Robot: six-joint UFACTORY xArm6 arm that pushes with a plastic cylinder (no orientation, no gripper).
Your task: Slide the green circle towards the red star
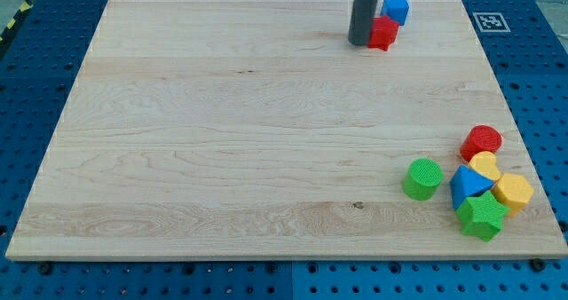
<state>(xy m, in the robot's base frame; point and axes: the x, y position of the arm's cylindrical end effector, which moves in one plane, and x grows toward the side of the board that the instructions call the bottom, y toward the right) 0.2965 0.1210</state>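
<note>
The green star [482,215] lies nearest the camera, low on the table [222,140] by its right-hand bottom corner, and I place the rest from it. Touching it from above is a blue triangular block [468,185], and just to the star's upper right sits a yellow hexagon-like block [513,192]. A yellow heart-like block [485,165] rests above the blue triangular block, and a red cylinder [482,142] stands above that, farthest up in this cluster. The green circle [423,178] sits to the star's upper left, just beside the blue triangular block; I cannot tell whether they touch. Far above the green star, near the table's top edge, lies the red star [383,32], with a blue block [396,8] touching it from the upper right. The tool is a plain dark rod with no jaws, so it grips nothing; my tip [359,43] rests on the table right against the red star's left side, well apart from the green circle.
</note>
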